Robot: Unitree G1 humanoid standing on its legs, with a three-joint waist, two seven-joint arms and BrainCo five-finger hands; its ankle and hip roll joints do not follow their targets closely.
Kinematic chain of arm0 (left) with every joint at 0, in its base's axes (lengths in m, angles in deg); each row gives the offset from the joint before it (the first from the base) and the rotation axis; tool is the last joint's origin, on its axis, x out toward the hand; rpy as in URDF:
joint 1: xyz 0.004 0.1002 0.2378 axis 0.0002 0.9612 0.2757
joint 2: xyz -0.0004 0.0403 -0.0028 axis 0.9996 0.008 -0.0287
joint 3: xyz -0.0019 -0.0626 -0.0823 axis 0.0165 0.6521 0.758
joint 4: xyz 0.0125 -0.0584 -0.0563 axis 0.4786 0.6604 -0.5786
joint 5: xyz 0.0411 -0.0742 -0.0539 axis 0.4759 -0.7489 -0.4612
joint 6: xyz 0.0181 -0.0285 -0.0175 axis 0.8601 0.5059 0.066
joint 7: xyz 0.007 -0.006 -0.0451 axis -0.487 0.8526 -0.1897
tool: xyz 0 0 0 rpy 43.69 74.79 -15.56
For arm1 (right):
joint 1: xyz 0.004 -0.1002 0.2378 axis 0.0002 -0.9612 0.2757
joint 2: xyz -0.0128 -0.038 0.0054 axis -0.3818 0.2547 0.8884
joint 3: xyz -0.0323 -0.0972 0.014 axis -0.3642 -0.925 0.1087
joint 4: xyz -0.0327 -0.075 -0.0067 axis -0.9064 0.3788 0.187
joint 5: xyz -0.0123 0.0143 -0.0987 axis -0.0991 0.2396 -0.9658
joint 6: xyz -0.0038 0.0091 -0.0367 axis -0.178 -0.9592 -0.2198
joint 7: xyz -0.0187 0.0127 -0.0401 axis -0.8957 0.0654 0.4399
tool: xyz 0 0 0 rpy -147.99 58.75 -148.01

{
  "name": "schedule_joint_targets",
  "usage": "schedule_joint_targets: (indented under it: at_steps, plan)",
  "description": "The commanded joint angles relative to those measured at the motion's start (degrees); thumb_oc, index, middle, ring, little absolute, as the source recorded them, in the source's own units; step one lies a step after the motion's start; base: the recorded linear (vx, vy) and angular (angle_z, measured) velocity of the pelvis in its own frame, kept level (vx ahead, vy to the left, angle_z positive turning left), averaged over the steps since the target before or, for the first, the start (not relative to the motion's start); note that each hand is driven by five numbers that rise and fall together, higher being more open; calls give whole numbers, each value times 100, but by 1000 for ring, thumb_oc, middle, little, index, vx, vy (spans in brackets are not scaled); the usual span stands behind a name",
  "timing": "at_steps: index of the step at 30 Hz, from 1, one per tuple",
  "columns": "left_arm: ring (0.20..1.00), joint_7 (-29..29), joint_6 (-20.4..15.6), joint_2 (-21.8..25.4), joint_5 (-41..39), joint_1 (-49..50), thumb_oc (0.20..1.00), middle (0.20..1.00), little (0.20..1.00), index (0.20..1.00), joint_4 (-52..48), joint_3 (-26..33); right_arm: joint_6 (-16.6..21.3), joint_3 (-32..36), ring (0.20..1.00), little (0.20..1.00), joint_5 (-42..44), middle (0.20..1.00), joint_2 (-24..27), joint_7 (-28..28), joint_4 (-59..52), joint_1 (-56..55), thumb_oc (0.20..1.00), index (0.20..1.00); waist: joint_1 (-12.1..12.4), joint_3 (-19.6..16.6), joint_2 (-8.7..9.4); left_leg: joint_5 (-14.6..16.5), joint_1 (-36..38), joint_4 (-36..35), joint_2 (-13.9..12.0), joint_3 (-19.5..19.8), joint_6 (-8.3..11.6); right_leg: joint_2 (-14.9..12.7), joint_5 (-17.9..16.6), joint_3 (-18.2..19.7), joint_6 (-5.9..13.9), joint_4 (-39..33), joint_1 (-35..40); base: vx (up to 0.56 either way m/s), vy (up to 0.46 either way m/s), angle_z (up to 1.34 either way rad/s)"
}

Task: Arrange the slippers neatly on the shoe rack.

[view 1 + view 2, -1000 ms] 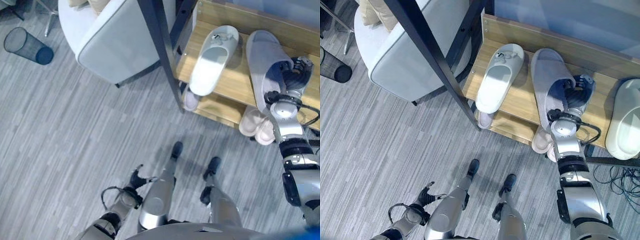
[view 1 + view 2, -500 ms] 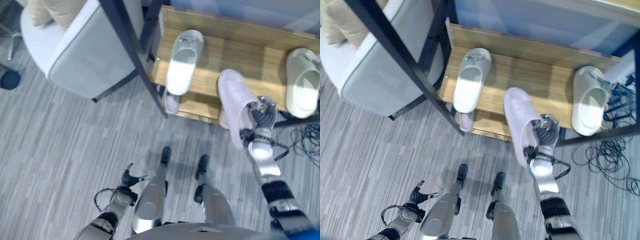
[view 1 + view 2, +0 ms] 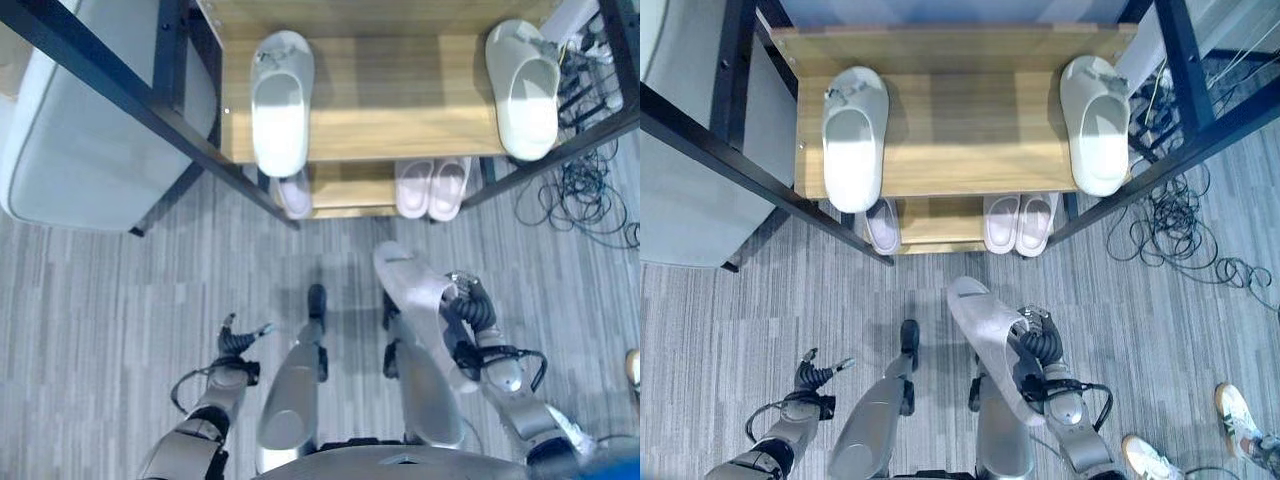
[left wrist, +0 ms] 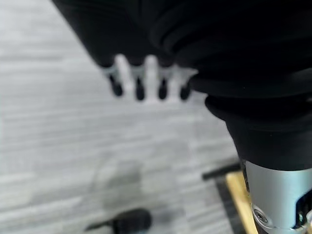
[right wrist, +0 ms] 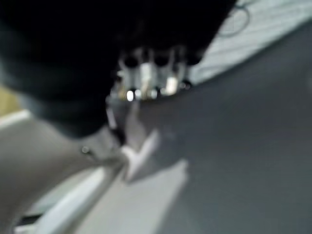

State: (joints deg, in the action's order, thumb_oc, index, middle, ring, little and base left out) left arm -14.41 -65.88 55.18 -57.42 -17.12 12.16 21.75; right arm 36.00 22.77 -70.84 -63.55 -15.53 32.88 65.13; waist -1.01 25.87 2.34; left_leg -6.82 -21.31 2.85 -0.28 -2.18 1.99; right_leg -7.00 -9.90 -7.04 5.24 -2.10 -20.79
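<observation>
In the left eye view the right hand (image 3: 468,322) has its fingers curled around the edge of a pale grey slipper (image 3: 415,290), carried low and clear of the rack (image 3: 380,105), toe pointing toward it; the grip at the opening probably lets the sole be set down flat later. On the rack's upper shelf two white slippers sit far apart, one at the left (image 3: 280,100) and one at the right (image 3: 524,88), which leaves the middle of the board free, likely the spot for the held one. The left hand (image 3: 236,343) hangs low over the floor, fingers spread and empty, apparently idle. In the right eye view a pink pair (image 3: 1020,222) sits side by side on the lower shelf, with a single pale slipper (image 3: 881,224) near the left post; a person's shoe (image 3: 1240,408) shows at the lower right edge. In the left wrist view the fingers (image 4: 139,87) are straight and apart above the floor, holding nothing. In the right wrist view the fingers (image 5: 146,73) bend onto the grey surface of the slipper, close against it.
</observation>
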Motion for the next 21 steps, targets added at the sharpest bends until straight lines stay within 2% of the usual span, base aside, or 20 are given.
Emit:
schedule_joint_targets:
  at_steps: [1, 3, 4, 5, 6, 7, 9, 10, 11, 12, 13, 15, 16, 21]
  plan:
    - [1000, 313, -505, 341, -1038, 194, 1000, 1000, 1000, 1000, -868, 284, 283, 199, 200, 200, -15, 200, 228, 283, -470, 368, 200, 200, 124, 67, -97, 934, -698, 1310, -292, 265, 108, -434, 1144, 153, 307, 1196, -8, 0, 0, 0]
    - [1000, 348, -612, 493, -1602, 32, 1000, 1000, 1000, 1000, -888, 530, 302, 253, 200, 200, 130, 200, 54, 446, -131, 666, 200, 200, 168, 86, -111, 945, -1009, 1473, -282, 345, 114, -457, 1221, 122, 286, 1422, -298, -47, -40, 2]
    - [1000, 351, -613, 495, -1604, 29, 1000, 1000, 1000, 1000, -884, 531, 305, 251, 200, 200, 130, 200, 53, 446, -125, 672, 200, 200, 165, 78, -111, 948, -1026, 1482, -281, 347, 114, -458, 1224, 120, 286, 1430, -313, -68, -34, 6]
    - [1000, 309, -689, 561, -2043, -147, 1000, 1000, 1000, 1000, -900, 802, 309, 285, 200, 200, 100, 200, -2, 621, -45, 881, 200, 200, 168, 102, -119, 992, -1380, 1742, -264, 397, 121, -472, 1313, 112, 263, 1794, -692, -35, -13, 27]
    - [1000, 311, -690, 563, -2044, -149, 1000, 1000, 1000, 1000, -898, 803, 309, 284, 200, 200, 99, 200, -3, 622, -43, 884, 200, 200, 165, 89, -120, 997, -1403, 1756, -263, 400, 121, -472, 1318, 111, 263, 1806, -713, -102, -27, 33]
    - [1000, 305, -775, 627, -2375, -380, 1000, 1000, 1000, 1000, -787, 998, 328, 323, 200, 200, -54, 200, -31, 895, 64, 1207, 200, 200, 149, 96, -118, 1096, -1906, 2153, -260, 442, 111, -465, 1430, 150, 221, 2240, -1225, -64, -13, 33]
    - [1000, 297, -805, 646, -2457, -436, 1000, 1000, 1000, 1000, -802, 1028, 320, 368, 200, 200, -103, 200, -35, 1054, 164, 1374, 200, 200, 156, 53, -144, 1169, -2185, 2402, -267, 478, 96, -459, 1520, 192, 197, 2552, -1517, -12, 7, 7]
    - [1000, 274, -914, 613, -2632, -422, 1000, 1000, 1000, 1000, -969, 1100, 292, 406, 200, 200, -153, 200, -32, 1205, 175, 1498, 200, 200, 159, 28, -182, 1441, -2406, 2746, -280, 512, 89, -441, 1742, 249, 230, 2890, -1748, 39, 31, -3]
    - [1000, 332, -918, 558, -2859, -435, 1000, 1000, 1000, 1000, -1009, 1177, 290, 435, 200, 200, -136, 200, -31, 1248, 112, 1596, 200, 200, 167, 19, -201, 1547, -2643, 3023, -271, 562, 55, -417, 1843, 286, 192, 3165, -1988, 31, 26, -3]
    - [1000, 383, -940, 573, -3319, -592, 1000, 1000, 1000, 1000, -891, 1357, 289, 413, 200, 200, -96, 200, 7, 1387, 224, 1932, 200, 200, 203, 28, -269, 1748, -3193, 3661, -280, 649, -11, -417, 2117, 357, 97, 3904, -2568, 0, 0, 0]
    - [1000, 395, -941, 577, -3330, -605, 1000, 1000, 1000, 1000, -880, 1364, 291, 408, 200, 200, -94, 200, 9, 1389, 234, 1950, 200, 200, 198, 4, -272, 1774, -3260, 3717, -279, 654, -11, -419, 2145, 362, 97, 3959, -2633, 0, 0, 0]
    - [1000, 409, -932, 595, -3607, -858, 1000, 1000, 1000, 1000, -589, 1520, 298, 309, 200, 200, -68, 200, -36, 1486, 390, 2403, 200, 200, 205, -34, -325, 1968, -3841, 4262, -234, 720, -50, -426, 2414, 437, 17, 4640, -3268, 14, 11, 16]
    - [1000, 383, -899, 602, -3830, -1005, 1000, 1000, 1000, 1000, -530, 1611, 310, 245, 200, 200, 82, 200, -112, 1551, 409, 2769, 200, 200, 238, -82, -364, 2122, -4336, 4736, -220, 767, -95, -460, 2590, 534, -34, 5244, -3861, 27, 7, 25]
    - [1000, 311, -873, 595, -4264, -1152, 1000, 1000, 1000, 1000, -463, 1694, 295, 226, 200, 200, 260, 200, -100, 1820, 286, 3748, 200, 200, 395, -90, -425, 2511, -5382, 5865, -130, 812, -187, -515, 3112, 770, -192, 6545, -5002, 73, -20, 7]
